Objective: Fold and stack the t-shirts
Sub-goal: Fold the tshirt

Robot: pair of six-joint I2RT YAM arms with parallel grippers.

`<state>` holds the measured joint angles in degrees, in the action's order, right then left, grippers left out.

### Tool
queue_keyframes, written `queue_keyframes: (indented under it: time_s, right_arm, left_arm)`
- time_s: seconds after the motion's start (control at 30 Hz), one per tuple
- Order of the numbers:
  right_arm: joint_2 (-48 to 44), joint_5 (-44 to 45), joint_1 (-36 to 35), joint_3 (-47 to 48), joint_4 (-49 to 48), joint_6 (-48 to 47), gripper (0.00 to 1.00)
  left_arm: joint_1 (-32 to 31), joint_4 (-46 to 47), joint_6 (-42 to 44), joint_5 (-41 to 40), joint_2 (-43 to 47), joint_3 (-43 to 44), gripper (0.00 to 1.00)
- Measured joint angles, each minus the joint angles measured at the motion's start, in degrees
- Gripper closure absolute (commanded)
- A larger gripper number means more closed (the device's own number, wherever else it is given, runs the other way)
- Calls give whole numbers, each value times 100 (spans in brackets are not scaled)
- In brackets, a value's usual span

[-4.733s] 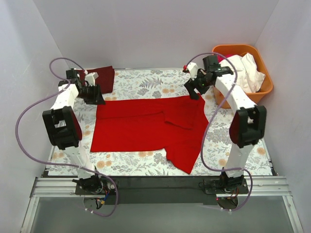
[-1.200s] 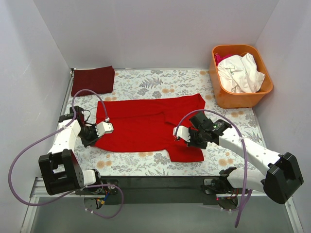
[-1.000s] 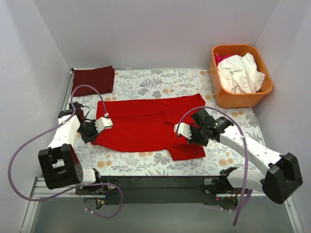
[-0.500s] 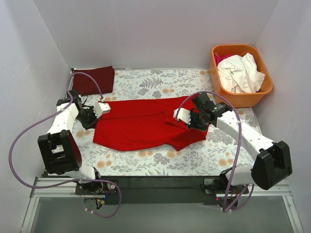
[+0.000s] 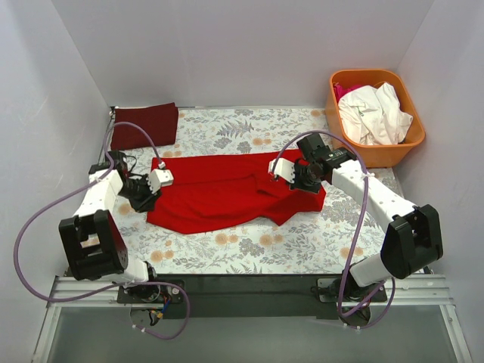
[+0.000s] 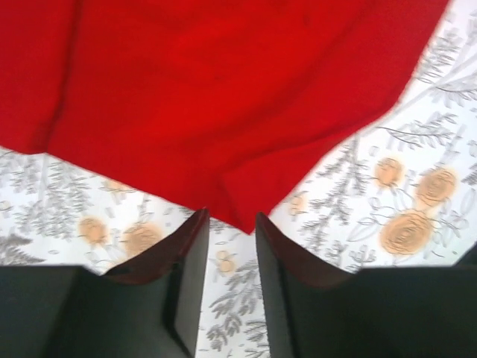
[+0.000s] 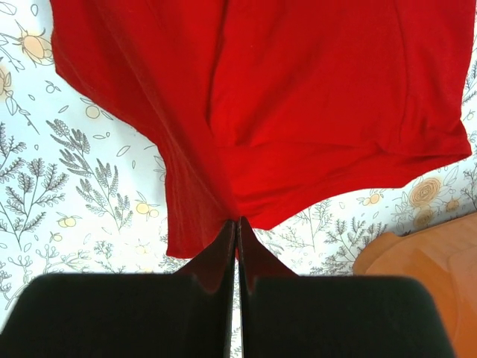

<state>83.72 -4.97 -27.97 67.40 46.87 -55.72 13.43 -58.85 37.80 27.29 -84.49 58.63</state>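
A bright red t-shirt [image 5: 219, 193] lies across the middle of the flowered table, its near edge folded partway toward the back. My left gripper [image 5: 149, 198] hovers at the shirt's left side. In the left wrist view its jaws [image 6: 231, 218] stand apart, and a pointed corner of the red t-shirt [image 6: 223, 97] lies on the table just ahead of them, not pinched. My right gripper [image 5: 293, 181] is at the shirt's right part. There the jaws [image 7: 238, 221] are shut on a bunched fold of the red t-shirt [image 7: 313, 97], which hangs taut from them.
A folded dark red t-shirt [image 5: 145, 125] lies at the back left corner. An orange basket [image 5: 344, 151] with a white garment [image 5: 374, 110] in it stands at the back right; its rim [image 7: 417, 253] shows in the right wrist view. White walls enclose the table.
Both grippers carried the shirt's near edge toward the back, folding it over. The left gripper has opened and let go of its corner; the right has shut on the cloth.
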Motion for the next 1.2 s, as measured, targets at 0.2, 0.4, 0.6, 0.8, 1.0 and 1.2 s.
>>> queue_keyframes:
  time_s: [0.2, 0.4, 0.6, 0.8, 1.0, 1.2]
  right_arm:
    - [0, -52, 0, -13, 11, 2, 99]
    - [0, -94, 0, -70, 22, 9, 99]
    - [0, -122, 0, -76, 24, 24, 99]
    - [0, -122, 0, -92, 22, 26, 99]
    - [2, -122, 0, -197, 42, 26, 99]
    - [2, -120, 0, -258, 87, 26, 99]
  left_arm:
    - [-4, -122, 122, 61, 94, -188, 55]
    - [-79, -234, 621, 61, -269, -7, 54]
    - [-223, -603, 1552, 57, -699, 275, 55]
    - [-271, -761, 2312, -81, -1104, 424, 57]
    - [-350, -844, 2669, -160, -1220, 433, 58]
    - [-461, -815, 2745, -212, -1281, 431, 60]
